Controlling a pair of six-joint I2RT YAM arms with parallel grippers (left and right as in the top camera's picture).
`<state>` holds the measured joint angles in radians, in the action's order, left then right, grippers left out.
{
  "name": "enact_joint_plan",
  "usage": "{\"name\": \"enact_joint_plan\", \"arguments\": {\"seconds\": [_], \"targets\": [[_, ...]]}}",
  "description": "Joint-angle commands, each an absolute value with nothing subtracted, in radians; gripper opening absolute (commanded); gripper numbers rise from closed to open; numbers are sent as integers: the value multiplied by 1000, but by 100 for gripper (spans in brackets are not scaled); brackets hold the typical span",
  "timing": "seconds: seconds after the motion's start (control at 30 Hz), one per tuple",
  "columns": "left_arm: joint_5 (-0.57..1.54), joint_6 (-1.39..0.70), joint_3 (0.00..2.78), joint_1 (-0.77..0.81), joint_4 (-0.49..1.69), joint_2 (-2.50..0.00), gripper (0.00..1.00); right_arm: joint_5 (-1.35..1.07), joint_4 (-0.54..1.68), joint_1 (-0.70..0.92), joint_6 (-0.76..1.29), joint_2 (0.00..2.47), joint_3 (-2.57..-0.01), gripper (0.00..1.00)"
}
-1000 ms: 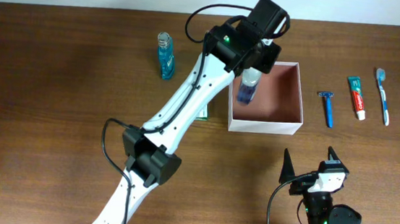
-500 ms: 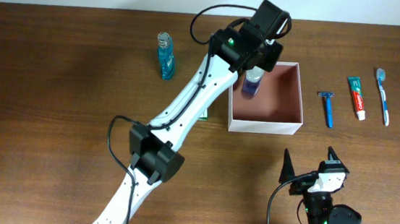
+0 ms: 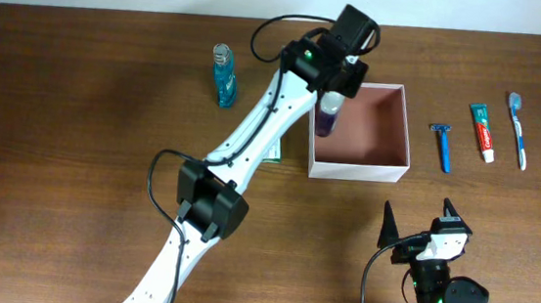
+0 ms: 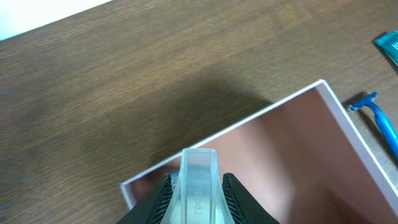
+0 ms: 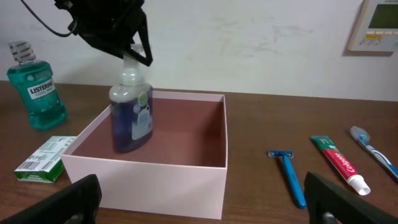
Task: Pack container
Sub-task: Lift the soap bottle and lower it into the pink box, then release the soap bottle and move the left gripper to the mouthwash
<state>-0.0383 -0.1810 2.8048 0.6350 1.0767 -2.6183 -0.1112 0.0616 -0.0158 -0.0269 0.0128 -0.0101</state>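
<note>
Likely a robotics test room. Robot arms point(image 3: 252, 140) stand at a wooden table point(image 3: 62, 173); behind the table, a bare white wall point(image 5: 261, 43) bears a control panel point(image 5: 380, 25).

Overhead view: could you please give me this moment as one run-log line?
left gripper: jaws shut on blue bottle | blue bottle: upright inside container | right gripper: jaws open, empty

Overhead: steeply down at a slant from high, table point(image 3: 74, 154) running past the frame's edges. Left wrist: steeply down, very close, container point(image 4: 298, 155) filling the lower right. Right wrist: low, level, facing the wall point(image 5: 249, 37), container at centre left. Shared by all three: container and razor point(image 3: 441, 147).
</note>
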Motion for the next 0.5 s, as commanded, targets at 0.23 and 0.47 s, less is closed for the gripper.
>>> {"name": "enact_joint_plan", "arguments": {"seconds": [0.23, 0.47], "targets": [[-49, -194, 2816, 617, 1066, -2605, 50, -120, 67, -7, -26, 6, -6, 99], [-49, -193, 2819, 614, 1063, -2603, 55, -120, 67, -7, -27, 6, -6, 99]]}}
